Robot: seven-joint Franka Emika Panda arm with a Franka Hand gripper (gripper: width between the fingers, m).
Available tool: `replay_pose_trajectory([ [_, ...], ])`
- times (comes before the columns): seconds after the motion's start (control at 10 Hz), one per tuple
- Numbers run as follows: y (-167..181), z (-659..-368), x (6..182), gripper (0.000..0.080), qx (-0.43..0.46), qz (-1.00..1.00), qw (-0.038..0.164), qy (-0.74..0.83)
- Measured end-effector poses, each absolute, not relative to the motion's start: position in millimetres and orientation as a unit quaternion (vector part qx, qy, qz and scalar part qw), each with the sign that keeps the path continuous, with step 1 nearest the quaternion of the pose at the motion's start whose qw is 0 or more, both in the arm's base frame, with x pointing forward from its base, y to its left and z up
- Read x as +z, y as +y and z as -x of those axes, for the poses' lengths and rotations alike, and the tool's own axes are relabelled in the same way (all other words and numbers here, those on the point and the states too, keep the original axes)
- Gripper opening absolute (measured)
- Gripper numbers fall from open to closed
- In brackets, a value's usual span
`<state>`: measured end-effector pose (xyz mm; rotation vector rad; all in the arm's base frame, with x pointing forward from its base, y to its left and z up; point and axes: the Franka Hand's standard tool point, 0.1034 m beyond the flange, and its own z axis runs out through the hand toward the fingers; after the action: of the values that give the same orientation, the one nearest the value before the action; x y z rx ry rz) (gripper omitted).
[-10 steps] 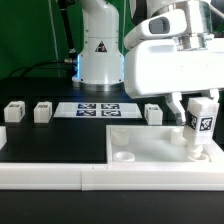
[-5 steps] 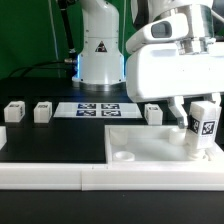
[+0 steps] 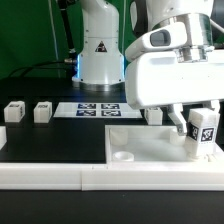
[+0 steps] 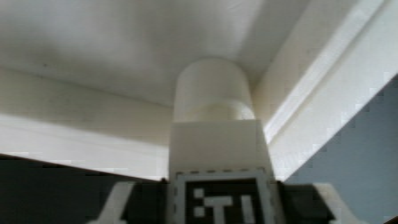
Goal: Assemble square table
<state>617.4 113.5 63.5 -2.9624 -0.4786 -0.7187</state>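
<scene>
My gripper (image 3: 201,122) clamps the small white blocky tagged plastic leg (image 3: 204,136): likely light, stiff, slippery; flat sides grip best.

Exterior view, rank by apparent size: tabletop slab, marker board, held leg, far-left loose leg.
1. tabletop slab
2-3. marker board and held leg: they look alike in area. The board is foreshortened and the leg is nearer the camera, so unranked.
4. far-left loose leg, farther back.

Bright overhead light, dark bg, wrist view soft, slight blur
</scene>
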Motion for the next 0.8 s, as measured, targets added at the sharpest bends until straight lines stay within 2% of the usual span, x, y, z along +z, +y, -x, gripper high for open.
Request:
replay_pose_trajectory([
  [0.2, 113.5, -617.4, 63.5, 0.0288, -0.233, 0.96, 0.028, -0.155],
  [0.3, 113.5, -617.4, 63.4, 0.0373, -0.233, 0.96, 0.028, -0.155],
  [0.4, 113.5, -617.4, 63.4, 0.0554, -0.233, 0.96, 0.028, -0.155],
  [0.5, 113.5, -617.4, 63.4, 0.0622, -0.233, 0.96, 0.028, -0.155],
  [0.8, 113.5, -617.4, 63.4, 0.0645, -0.233, 0.96, 0.028, -0.155],
])
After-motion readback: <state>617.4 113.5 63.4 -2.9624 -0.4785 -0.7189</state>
